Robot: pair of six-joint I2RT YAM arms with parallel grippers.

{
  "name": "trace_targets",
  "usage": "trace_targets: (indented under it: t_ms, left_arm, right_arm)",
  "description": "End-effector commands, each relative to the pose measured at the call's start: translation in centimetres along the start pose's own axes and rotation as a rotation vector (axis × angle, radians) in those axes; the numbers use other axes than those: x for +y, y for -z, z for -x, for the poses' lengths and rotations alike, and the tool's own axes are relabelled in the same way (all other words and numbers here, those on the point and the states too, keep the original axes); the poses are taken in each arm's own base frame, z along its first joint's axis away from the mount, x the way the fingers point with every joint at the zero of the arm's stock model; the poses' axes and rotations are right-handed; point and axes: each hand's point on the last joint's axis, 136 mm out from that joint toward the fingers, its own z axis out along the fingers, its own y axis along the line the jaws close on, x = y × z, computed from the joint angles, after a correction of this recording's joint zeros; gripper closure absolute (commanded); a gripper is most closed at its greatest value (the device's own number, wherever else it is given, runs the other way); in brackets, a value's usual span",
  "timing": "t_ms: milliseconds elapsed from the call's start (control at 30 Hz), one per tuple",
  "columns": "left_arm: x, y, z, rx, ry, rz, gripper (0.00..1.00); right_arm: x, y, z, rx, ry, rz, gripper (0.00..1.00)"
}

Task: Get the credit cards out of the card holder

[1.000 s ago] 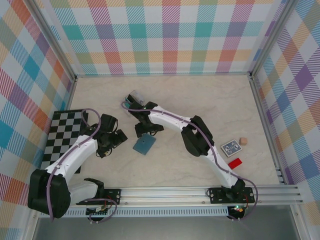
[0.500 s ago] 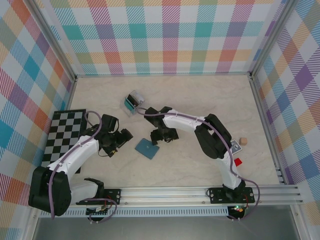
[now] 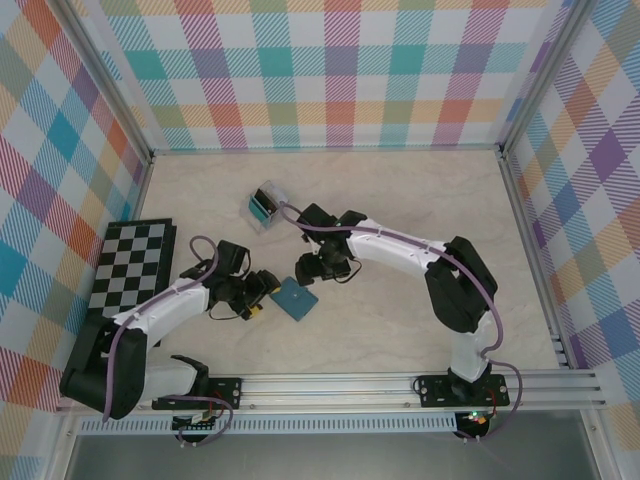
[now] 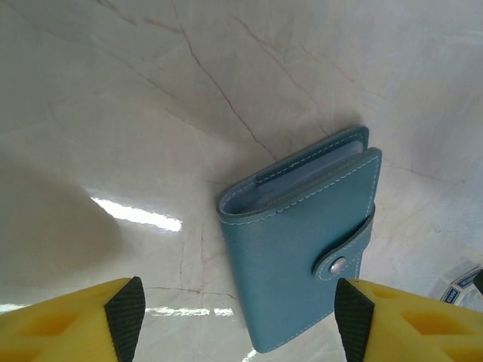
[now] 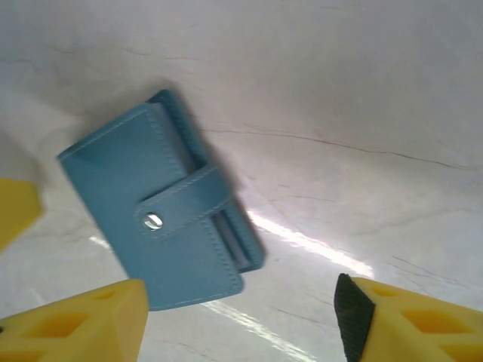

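Left gripper [image 3: 260, 292]: jaws wide apart, holding nothing, just left of the card holder [image 3: 293, 298]. Card holder lies flat on the table [image 3: 420, 200], closed, tab [image 4: 339, 265] snapped, between both grippers. Right gripper [image 3: 318, 270]: jaws wide, empty, just beyond it. Farther back, a clear plastic box [image 3: 264, 206].

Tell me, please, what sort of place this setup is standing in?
Probably a robot lab test cell rather than a home or shop. Pastel plaid cloth walls box in a marble-look tabletop, an aluminium rail runs along the near edge, and props such as a checkerboard mat lie on the table.
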Motion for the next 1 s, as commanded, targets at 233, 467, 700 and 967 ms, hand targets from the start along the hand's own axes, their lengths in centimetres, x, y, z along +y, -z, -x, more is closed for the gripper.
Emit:
trace_targets:
  t_ms: [233,467,700,967]
  left_arm:
    - [-1.6,-1.5,-0.5,0.046,-0.013,-0.092,0.43]
    - [-0.8,-2.3,-0.7,0.062,-0.007,-0.08,0.46]
    - [-1.1,-2.9,-0.8,0.074,-0.018,-0.108,0.5]
    - [-3.1,-3.2,-0.8,0.08,-0.096,-0.233,0.53]
  right_arm:
    - [1.7,-3.1,-1.8,0.116,0.008,0.127,0.53]
    - [0.7,-4.8,-2.5,0.157,-0.021,0.095,0.6]
    - [-0.2,-6.0,-3.2,0.193,-0.068,0.09,0.65]
    - [-0.9,-6.7,-3.8,0.222,-0.127,0.116,0.67]
